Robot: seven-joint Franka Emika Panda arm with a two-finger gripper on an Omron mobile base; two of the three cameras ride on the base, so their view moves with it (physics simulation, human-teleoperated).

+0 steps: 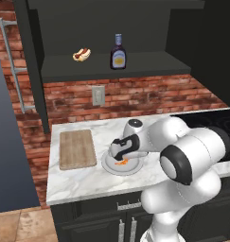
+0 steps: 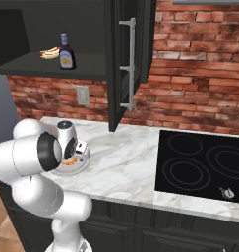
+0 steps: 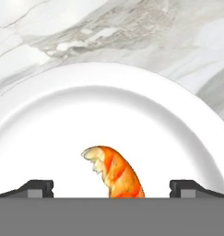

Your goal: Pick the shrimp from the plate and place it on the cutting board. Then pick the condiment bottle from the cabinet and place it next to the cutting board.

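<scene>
So we've got our gripper (image 3: 111, 188) hanging low over the plate (image 3: 49, 120), jaws spread wide with nothing in them, and the shrimp (image 3: 114, 173) lying on the plate right between the two fingertips (image 3: 36, 188). From the left base view, our own arm covers most of the plate, so just a sliver of orange peeks out under the hand.

The cutting board (image 1: 77, 149) sits bare on the marble counter (image 1: 88, 182), just beside the plate on its left. Up in the cabinet (image 1: 135, 66), the condiment bottle (image 1: 118, 52) stands upright on the shelf, with a hot dog (image 1: 81, 55) lying near it. The bottle has a round yellowish label, but we can't read any writing on it.

Other stuff around: a wall outlet (image 1: 98, 96) on the brick backsplash, an open cabinet door (image 2: 131, 64) hanging out over the counter in the right base view, and a black cooktop (image 2: 202, 167) further right.
</scene>
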